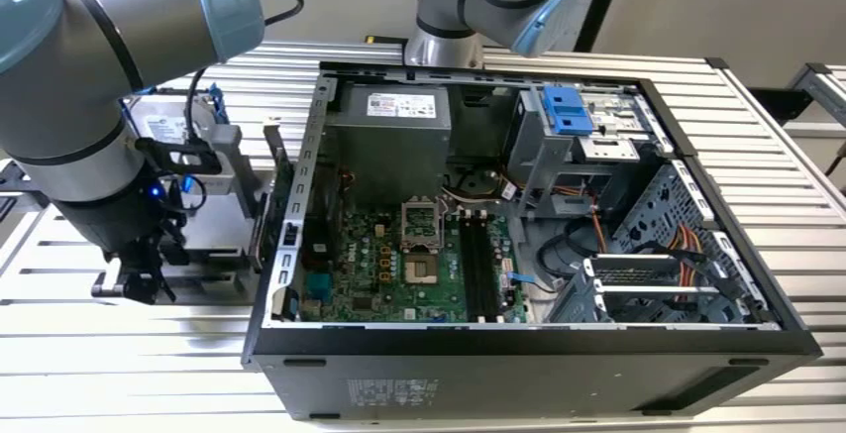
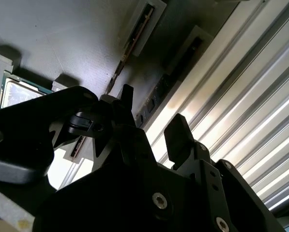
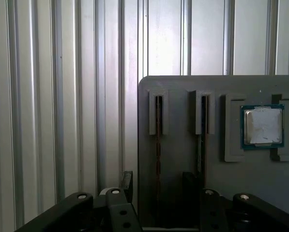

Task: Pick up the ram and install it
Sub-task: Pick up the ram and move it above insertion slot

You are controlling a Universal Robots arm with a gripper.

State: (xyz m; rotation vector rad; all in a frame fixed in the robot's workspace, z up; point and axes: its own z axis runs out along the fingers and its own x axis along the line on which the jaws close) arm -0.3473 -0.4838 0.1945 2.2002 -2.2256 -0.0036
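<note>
While spread open, the end effector (image 3: 159, 186) brackets the ram (image 3: 159, 140) slotted in a grey holder (image 3: 180, 92).

table (image 1: 133, 374) — ribbed aluminium slats | directly on it: open computer case (image 1: 529, 385), grey slotted parts tray (image 3: 178, 145)

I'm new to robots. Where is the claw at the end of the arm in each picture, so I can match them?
Exterior view: the gripper hangs on the exterior view's left, outside the computer case.
First wrist view: the gripper, open, stands before the gray holder plate.
Second wrist view: the gripper, open, in front of that plate.
Shared landmark: the ribbed metal table, in all three.
</note>
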